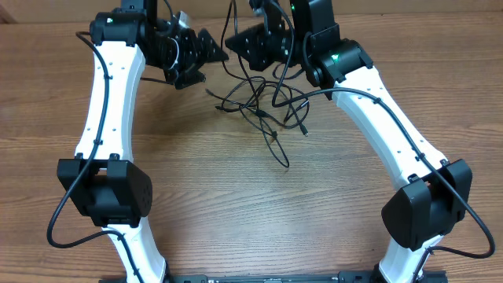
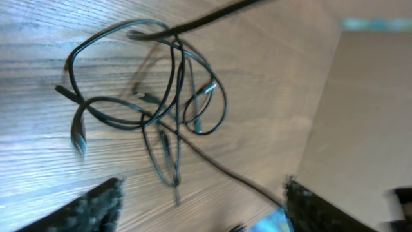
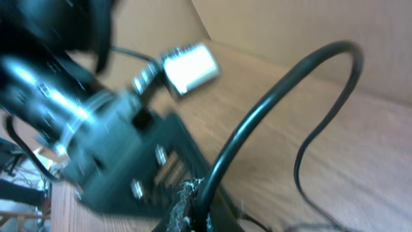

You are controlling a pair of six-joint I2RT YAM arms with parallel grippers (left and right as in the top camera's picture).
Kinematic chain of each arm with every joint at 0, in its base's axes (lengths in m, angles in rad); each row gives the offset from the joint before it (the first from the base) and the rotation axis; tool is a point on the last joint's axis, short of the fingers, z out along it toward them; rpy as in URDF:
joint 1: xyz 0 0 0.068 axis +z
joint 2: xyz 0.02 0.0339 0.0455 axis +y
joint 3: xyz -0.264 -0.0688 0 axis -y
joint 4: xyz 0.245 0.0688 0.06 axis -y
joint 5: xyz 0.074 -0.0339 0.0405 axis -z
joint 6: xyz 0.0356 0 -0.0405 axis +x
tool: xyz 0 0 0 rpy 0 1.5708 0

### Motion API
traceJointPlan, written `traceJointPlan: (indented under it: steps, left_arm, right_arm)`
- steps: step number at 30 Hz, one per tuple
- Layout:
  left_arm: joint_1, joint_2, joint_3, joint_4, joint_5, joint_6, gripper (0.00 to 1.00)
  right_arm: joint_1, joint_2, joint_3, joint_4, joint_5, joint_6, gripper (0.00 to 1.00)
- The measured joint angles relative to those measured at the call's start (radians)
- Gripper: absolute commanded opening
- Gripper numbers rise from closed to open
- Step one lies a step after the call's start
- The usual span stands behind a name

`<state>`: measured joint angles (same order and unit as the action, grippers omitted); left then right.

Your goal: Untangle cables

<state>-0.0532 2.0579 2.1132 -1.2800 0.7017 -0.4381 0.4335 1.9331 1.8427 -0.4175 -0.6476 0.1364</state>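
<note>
Right gripper [image 3: 193,209] pinching cables [image 3: 270,100], left gripper [image 2: 203,209] spread above them

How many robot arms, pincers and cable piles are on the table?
Arms: 2, left arm and right arm
Pincers: 2, left pincer and right pincer
Cable tangle: 1 (the cords are too knotted to count one by one)
Total: 5

You've got a matt, grainy wood-look table [image 1: 196,181], thin black cables [image 1: 258,114] in a slightly shiny rubbery jacket, and smooth glossy white plastic arm shells [image 1: 106,110].
</note>
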Motion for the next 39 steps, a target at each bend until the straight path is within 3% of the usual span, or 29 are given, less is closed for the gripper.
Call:
traceJointPlan:
  steps: [8,15,28,36,39]
  left_arm:
    - [-0.044,0.000,0.000,-0.056,-0.021,0.155,0.74]
    - [-0.116,0.000,-0.032,-0.034,-0.117,0.156,0.76]
    - [-0.163,0.000,-0.333,0.311,-0.147,0.026,0.70]
    - [-0.294,0.000,-0.457,0.496,-0.297,-0.116,0.54]
    - [-0.326,0.000,-0.469,0.525,-0.315,-0.134,0.63]
  right_arm:
    - [0.000,0.000,0.001,0.113,0.000,0.084,0.04]
    - [-0.011,0.000,0.001,0.131,0.000,0.116,0.04]
    - [-0.136,-0.119,0.001,0.164,0.001,0.167,0.04]
    - [-0.138,-0.154,0.001,0.164,0.001,0.173,0.04]
    - [-0.138,-0.154,0.002,0.161,0.000,0.174,0.04]
